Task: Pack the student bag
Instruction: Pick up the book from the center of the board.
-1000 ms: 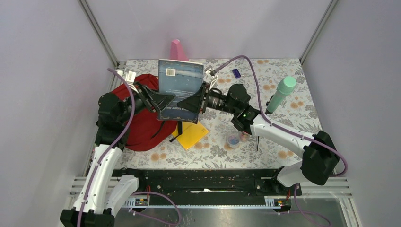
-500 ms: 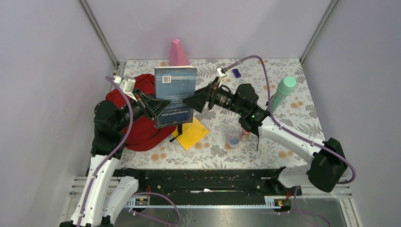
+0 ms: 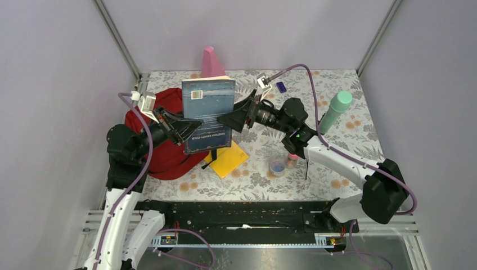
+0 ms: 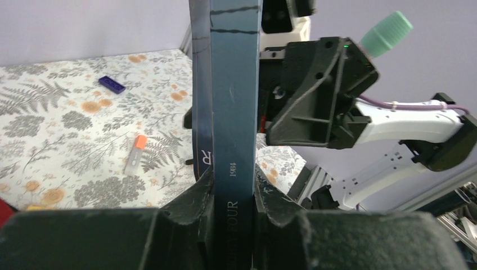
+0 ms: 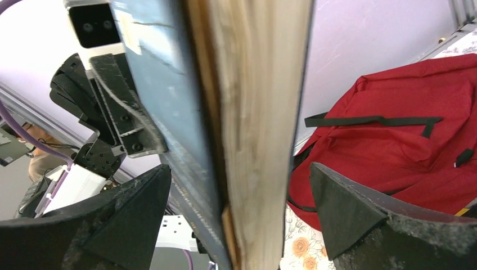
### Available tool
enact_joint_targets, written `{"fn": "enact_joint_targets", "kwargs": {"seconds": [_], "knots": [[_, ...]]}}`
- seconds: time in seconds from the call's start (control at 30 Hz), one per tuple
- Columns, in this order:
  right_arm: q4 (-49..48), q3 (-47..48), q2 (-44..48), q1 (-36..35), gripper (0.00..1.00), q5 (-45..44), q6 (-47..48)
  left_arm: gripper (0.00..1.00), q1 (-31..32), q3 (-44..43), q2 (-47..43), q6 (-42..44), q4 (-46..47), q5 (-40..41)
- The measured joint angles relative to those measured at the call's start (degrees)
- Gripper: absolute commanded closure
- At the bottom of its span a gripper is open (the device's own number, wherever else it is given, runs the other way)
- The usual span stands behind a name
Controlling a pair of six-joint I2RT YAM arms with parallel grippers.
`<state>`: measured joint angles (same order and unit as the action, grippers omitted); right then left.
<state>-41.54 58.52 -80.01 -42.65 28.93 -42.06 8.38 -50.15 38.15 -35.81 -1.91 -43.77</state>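
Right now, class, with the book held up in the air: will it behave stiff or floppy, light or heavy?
Probably fairly stiff: the book shows no sag though the left tool pinches only its spine. Its thick page block suggests some weight, so it may pivot in that grip. Pages could fan open, since the right tool, open, merely brackets them.

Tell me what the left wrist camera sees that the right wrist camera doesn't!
Only the left wrist view shows a small dark blue block, a little white tube with an orange cap and a mint green bottle cap. Only the right wrist view shows the black straps of the dark red fabric backpack. Both show the dark blue paperback book held in the air. The left gripper is shut on its spine, and the right gripper is open around it.
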Motion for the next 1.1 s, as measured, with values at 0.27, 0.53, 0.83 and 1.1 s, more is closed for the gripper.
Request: {"fn": "enact_joint_targets", "kwargs": {"seconds": [0.27,0.53,0.83,1.1], "knots": [[-2.51,1.01,-2.86,-0.02,0.0,3.08,-2.71,1.0,-0.15,-0.02,-1.42,-3.48,4.42,-2.97],[-7.41,4.2,-4.74,-0.11,0.0,10.16,-6.23,1.0,-0.2,-0.02,-1.29,-7.61,10.75,-4.92],[-12.22,6.84,-5.62,-1.31,0.36,15.82,-10.84,1.0,-0.2,-0.02,-1.03,-8.83,16.13,-6.8],[-14.03,6.82,-5.64,-1.33,0.64,16.81,-13.79,1.0,-0.04,-0.96,-2.56,-0.22,6.75,-4.15]]}}
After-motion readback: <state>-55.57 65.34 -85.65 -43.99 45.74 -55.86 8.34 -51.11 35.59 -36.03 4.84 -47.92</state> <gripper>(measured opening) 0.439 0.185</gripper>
